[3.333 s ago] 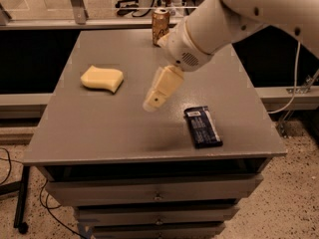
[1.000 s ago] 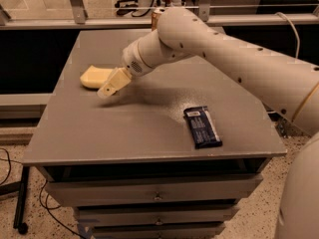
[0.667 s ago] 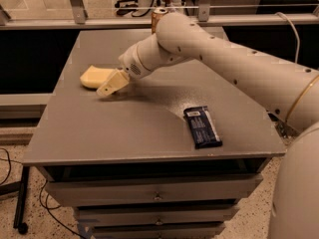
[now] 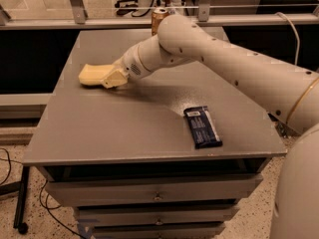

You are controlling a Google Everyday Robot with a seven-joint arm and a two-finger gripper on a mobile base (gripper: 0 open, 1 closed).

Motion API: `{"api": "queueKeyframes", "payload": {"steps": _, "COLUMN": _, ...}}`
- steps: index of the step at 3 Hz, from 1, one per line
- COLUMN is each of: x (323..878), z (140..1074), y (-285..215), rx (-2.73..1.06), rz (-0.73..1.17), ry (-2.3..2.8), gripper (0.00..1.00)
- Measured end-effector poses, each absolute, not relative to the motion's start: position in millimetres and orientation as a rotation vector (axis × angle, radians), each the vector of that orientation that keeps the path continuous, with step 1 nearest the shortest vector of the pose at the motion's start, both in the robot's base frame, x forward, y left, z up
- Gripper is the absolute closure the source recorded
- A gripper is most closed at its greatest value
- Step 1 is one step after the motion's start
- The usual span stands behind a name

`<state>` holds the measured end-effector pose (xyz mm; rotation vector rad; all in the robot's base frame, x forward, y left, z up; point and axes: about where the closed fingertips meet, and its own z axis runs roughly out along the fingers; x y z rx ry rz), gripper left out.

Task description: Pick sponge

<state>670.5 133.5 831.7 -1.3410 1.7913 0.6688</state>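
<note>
Where the grey table (image 4: pixel 114 128) fills the middle of the scene, its flat top carries only a few things, and under its near edge there are drawers (image 4: pixel 154 195) one below the other. Over the table reaches the big white arm (image 4: pixel 239 68) of the robot; it comes in from the right side, bends at a thick joint near the far edge, and then goes down and to the left. On the right near part of the table lies a dark blue wrapped bar (image 4: pixel 203 127), flat, with its long side pointing from far to near, well apart from the arm's end. The sponge (image 4: pixel 91 74), pale yellow, lies on the far left part of the table, close to the left edge. The claw (image 4: pixel 113 76) is low at the right end of the sponge and touches it or covers it there; its colour is almost the same as the sponge, so I cannot tell if it is wide, narrow or already holding. At the far edge, behind the arm, stands a can (image 4: pixel 159 17).
</note>
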Motion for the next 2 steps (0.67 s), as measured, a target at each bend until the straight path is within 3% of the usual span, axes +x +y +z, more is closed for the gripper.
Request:
{"api": "queueKeyframes", "payload": {"steps": 1, "x": 669.3, "z": 869.1, "y": 127.3, "rx": -1.322, "rz": 0.674, "ry": 1.709, "gripper": 0.88}}
{"api": "queueKeyframes", "payload": {"steps": 2, "x": 665.3, "z": 930.7, "y": 111.2, "rx": -1.256, "rz": 0.679, "ry": 1.581, "gripper": 1.00}}
